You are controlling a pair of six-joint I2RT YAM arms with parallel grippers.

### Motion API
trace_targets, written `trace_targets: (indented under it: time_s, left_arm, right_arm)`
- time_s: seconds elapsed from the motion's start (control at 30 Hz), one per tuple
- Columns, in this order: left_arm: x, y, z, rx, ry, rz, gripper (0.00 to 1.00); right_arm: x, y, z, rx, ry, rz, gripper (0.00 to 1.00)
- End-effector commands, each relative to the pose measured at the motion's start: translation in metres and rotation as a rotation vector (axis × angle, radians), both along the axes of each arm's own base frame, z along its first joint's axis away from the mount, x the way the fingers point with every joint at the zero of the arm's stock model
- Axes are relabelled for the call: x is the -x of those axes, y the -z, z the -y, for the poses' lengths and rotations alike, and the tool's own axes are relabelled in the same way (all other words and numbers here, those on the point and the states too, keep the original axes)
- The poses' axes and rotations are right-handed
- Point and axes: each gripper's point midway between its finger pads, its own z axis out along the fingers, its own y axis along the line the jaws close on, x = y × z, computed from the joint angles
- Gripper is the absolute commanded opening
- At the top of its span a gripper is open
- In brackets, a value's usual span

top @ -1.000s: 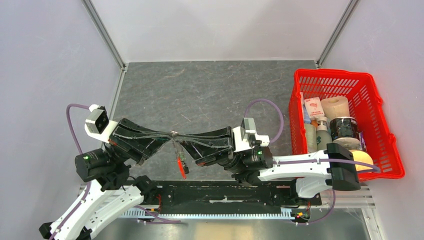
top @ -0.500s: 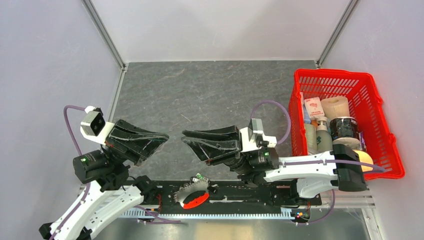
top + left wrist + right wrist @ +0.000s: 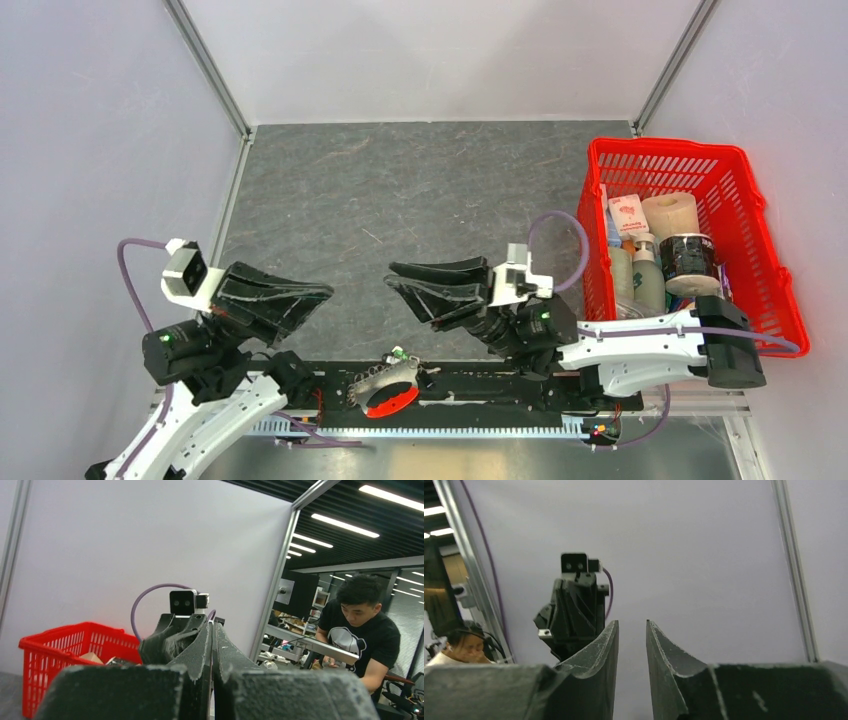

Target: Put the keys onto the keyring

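Note:
The keyring [image 3: 385,384] lies on the black rail at the near edge of the table, between the two arm bases. Its red oval fob [image 3: 390,403] is at the front and its small green tag [image 3: 398,352] at the back, with a bunch of metal links between. I cannot tell the keys apart from that metal bunch, and no loose key shows. My left gripper [image 3: 328,291] [image 3: 212,625] is shut, nothing visible between its fingers. My right gripper [image 3: 392,275] [image 3: 631,622] faces it across a gap, open and empty. Both hang above the table, away from the keyring.
A red basket [image 3: 760,250] [image 3: 60,635] full of bottles, a roll and packets stands at the right of the grey table [image 3: 420,180]. White walls close in the left, back and right sides. A person leans forward beyond the enclosure in the left wrist view.
A second ago both grippers met tip to tip with the keyring hanging between them. The keyring has dropped onto the near rail, the arms have drawn apart, and the right gripper has opened.

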Motion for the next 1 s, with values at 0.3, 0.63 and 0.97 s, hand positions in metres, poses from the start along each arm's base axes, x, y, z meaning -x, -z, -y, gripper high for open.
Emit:
trace_targets:
  time_s: [0.3,0.63,0.97]
  left_arm:
    - [0.008,0.034,-0.007,-0.208,-0.094,-0.028,0.02]
    - [0.005,0.076,-0.033,-0.315,-0.225,-0.167,0.04]
    - [0.011,0.091,-0.053,-0.333,-0.291,-0.193,0.18]
  right_arm:
    - [-0.040,0.124,-0.040,0.715,0.181,-0.277,0.37]
    - [-0.016,0.222,-0.038,1.232,0.097,-0.359,0.45]
    - [0.035,0.301,-0.067,1.410,-0.215,-0.404,0.50]
